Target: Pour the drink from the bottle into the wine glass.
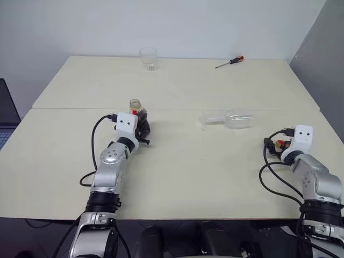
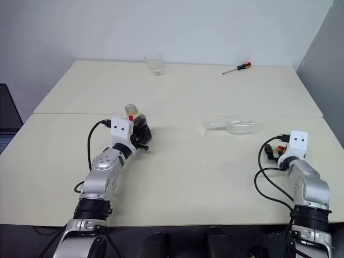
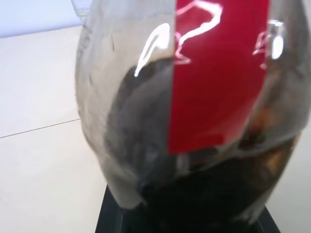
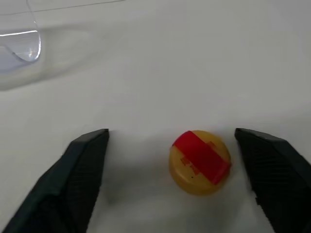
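Note:
The bottle [image 1: 141,114] stands upright left of the table's middle, its yellowish neck uncapped and dark drink [image 3: 209,194] in its lower body. My left gripper [image 1: 143,129] is shut on the bottle's body, whose red label [image 3: 214,73] is close up in the left wrist view. The wine glass [image 1: 232,119] lies on its side right of centre, foot pointing left. My right gripper [image 4: 171,132] is open near the right edge. A yellow cap with a red stripe [image 4: 199,162] lies loose on the table between its fingers [image 4: 85,165].
A short clear tumbler [image 1: 149,58] stands at the far edge of the table [image 1: 177,166]. A red-handled screwdriver [image 1: 230,62] lies at the back right. A laptop [image 1: 6,115] sits off the table's left side. A seam crosses the table behind the bottle.

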